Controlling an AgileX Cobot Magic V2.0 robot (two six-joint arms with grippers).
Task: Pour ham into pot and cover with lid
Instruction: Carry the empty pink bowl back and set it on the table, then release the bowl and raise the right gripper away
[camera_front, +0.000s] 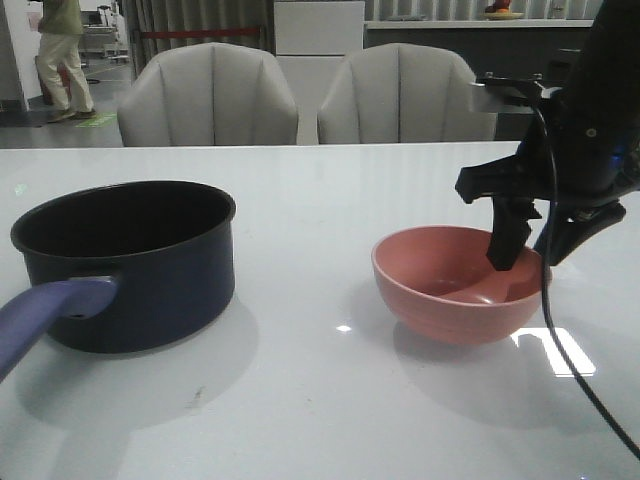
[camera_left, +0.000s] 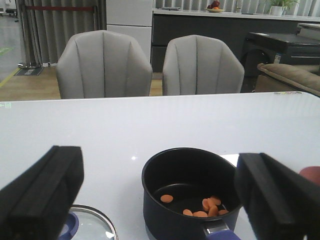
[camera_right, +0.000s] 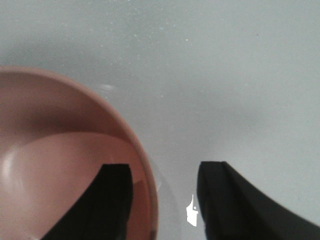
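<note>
The dark navy pot stands on the white table at the left, its blue-purple handle pointing toward me. In the left wrist view the pot holds the ham, several orange chunks on its black bottom. The glass lid with its blue knob lies flat on the table beside the pot. My left gripper is open wide and empty, above and short of the pot. The pink bowl sits at the right and looks empty. My right gripper is open, straddling the bowl's rim, one finger inside, one outside.
Two grey chairs stand behind the table's far edge. A black cable hangs from the right arm over the table's right side. The left arm and the lid do not show in the front view.
</note>
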